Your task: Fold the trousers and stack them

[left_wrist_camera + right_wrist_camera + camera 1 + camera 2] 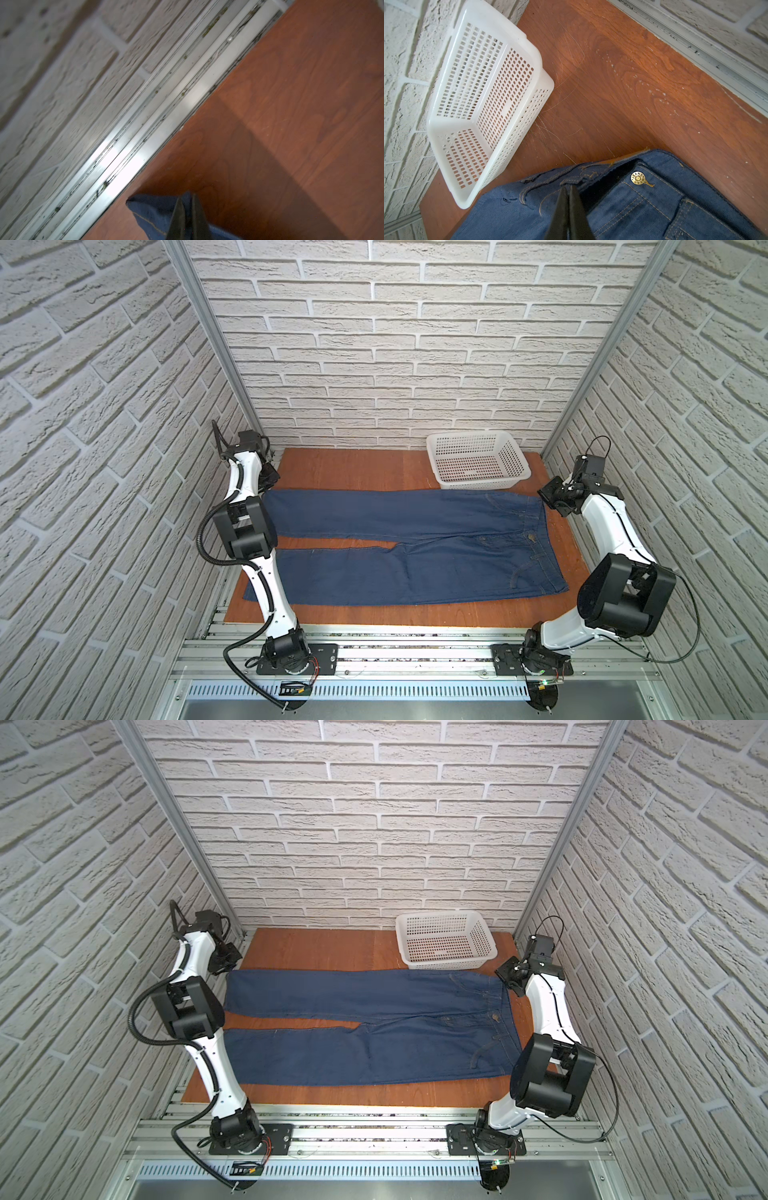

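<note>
Two arms rise from the front rail (415, 645): left arm (266, 585), right arm (611, 522). One pair of jeans (395, 547) stretches across the table (353, 468), its two legs pointing left and its waist right, just in front of one white basket (465, 435). The left gripper (187, 196) is clamped on the far leg's hem corner. The right gripper (568, 187) is pinched on the waistband's far corner, near one brass button (637, 178).

Our left arm (266, 572) and right arm (611, 522) stretch forward, elbows raised. The left gripper (187, 197) has its fingers (178, 220) closed on the trousers (149, 212); the right gripper (569, 187) seemingly pinches them too.
</note>
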`<state>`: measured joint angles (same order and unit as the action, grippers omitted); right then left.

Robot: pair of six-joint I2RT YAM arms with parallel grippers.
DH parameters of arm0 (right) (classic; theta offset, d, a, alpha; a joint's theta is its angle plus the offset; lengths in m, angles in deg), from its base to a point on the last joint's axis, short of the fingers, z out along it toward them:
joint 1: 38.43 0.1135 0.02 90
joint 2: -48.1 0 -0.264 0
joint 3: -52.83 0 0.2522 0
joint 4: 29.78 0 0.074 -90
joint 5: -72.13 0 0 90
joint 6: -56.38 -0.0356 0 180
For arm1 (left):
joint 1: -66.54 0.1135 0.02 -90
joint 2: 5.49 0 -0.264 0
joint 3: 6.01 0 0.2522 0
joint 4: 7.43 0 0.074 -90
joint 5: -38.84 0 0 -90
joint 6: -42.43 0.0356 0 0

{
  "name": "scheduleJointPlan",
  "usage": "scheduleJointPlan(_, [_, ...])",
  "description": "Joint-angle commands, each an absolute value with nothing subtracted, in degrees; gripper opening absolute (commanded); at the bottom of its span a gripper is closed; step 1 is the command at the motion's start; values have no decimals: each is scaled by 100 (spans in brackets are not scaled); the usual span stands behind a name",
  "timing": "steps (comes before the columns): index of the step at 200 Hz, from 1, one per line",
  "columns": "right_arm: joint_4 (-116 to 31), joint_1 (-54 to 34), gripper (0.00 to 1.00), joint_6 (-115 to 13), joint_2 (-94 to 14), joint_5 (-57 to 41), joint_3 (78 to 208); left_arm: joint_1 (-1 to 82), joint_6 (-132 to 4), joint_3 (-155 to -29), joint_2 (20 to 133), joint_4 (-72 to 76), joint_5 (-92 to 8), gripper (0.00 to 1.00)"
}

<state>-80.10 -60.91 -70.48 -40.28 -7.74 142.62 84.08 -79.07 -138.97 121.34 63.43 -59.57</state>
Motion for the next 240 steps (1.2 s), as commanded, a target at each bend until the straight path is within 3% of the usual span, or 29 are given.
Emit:
scheduleJointPlan(1, [-7859, -6206, 5, -7106, -3698, -773, 14076, 8570, -7941, -13319, 11589, 5863, -5867, 0])
scheduleJointPlan(79, [-7908, -6660, 5, -7208, -3235, -862, 13690, 8846, -8075, -12093, 10583, 5424, -5601, 0])
scheduleJointPlan(161, [-5946, -6663, 5, -8171, -4065, -284, 14550, 8842, -8189, -13582, 11278, 4303, -3886, 0])
scheduleJointPlan(240, [-4895, -6840, 5, -8522, -4963, 83, 14994, 8860, -8070, -14197, 11538, 3823, -3566, 0])
